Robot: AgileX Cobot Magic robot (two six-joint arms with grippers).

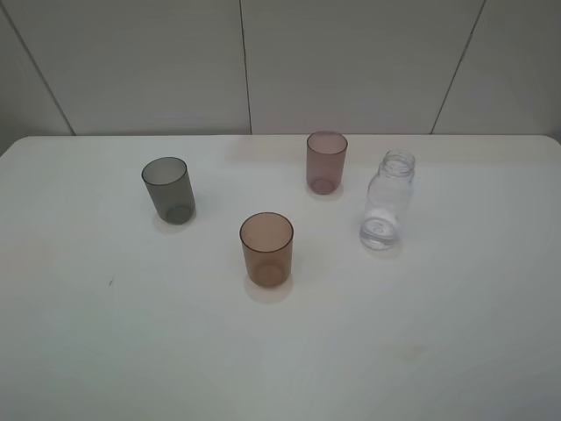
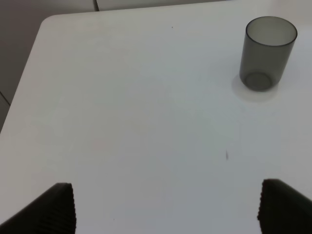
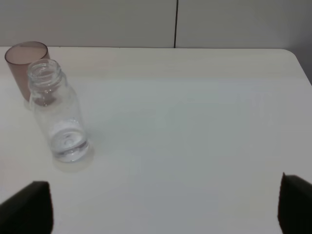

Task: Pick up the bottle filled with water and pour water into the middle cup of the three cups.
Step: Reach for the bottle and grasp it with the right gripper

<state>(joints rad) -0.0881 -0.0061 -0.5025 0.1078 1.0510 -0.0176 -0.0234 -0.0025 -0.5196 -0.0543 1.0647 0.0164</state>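
Right gripper and left gripper are both hanging wide open, holding nothing. Bottle is standing uncapped toward the table's far-right corner, just beside the pink cup. Amber cup is sitting mid-table, nearer the front edge. Risks I'm seeing: a finger clipping the pink cup on approach, or a hard squeeze pushing water out the open neck.
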